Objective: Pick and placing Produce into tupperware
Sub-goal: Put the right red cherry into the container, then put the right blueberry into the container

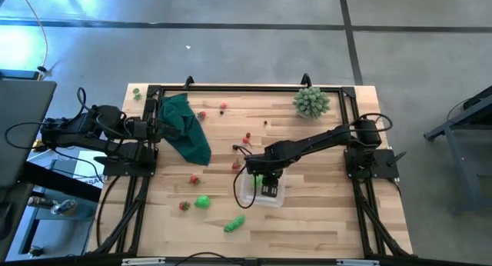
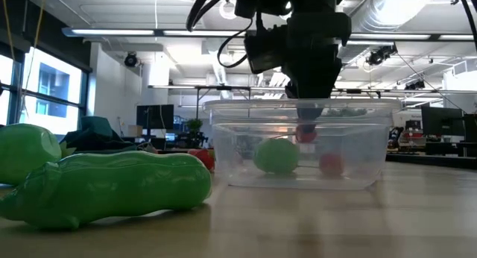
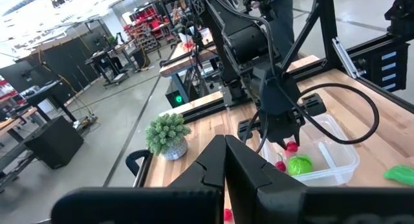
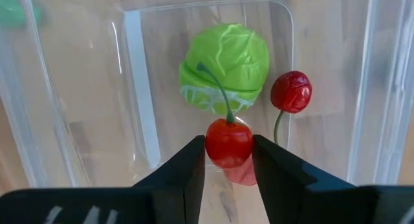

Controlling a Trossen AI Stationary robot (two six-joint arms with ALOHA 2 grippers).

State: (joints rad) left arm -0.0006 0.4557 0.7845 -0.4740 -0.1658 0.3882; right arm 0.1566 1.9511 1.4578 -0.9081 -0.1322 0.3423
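Right gripper (image 4: 228, 160) over the container (image 4: 362, 88), jaws seemingly parting around a cherry (image 4: 228, 140); we fear its stem snagging a finger; left jaws together.

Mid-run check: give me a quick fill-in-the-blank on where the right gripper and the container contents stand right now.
1. The right gripper hangs over the clear ____.
2. Between its fingers sits a red ____.
3. In the container lies a round ____ lettuce beside another red cherry.
4. The left gripper, parked by the dark green cloth, is ____.

Missing words: container; cherry; green; shut
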